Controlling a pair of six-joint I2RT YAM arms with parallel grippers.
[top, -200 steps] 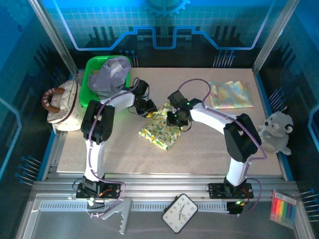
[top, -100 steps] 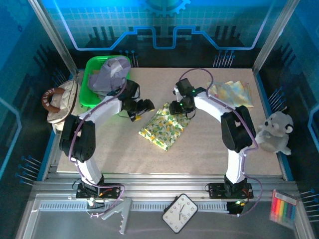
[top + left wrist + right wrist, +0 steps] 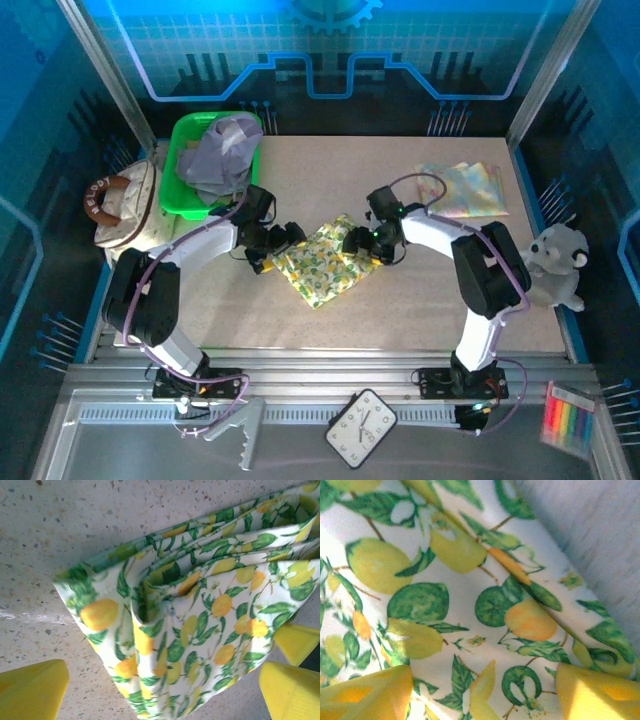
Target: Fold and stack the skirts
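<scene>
The left gripper (image 3: pixel 272 250) and right gripper (image 3: pixel 362 246) flank a folded yellow-green, leaf-printed cloth skirt (image 3: pixel 322 266) on the speckled beige table (image 3: pixel 420 310) — apparently touching its edges, jaws unreadable from above. A crumpled lavender-grey cloth skirt (image 3: pixel 222 150) lies in the green plastic bin (image 3: pixel 180 135) behind.

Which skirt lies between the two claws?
The lemon-print skirt in the middle; the lavender-grey one is heaped in the green bin, and the pale folded one lies far right.
</scene>
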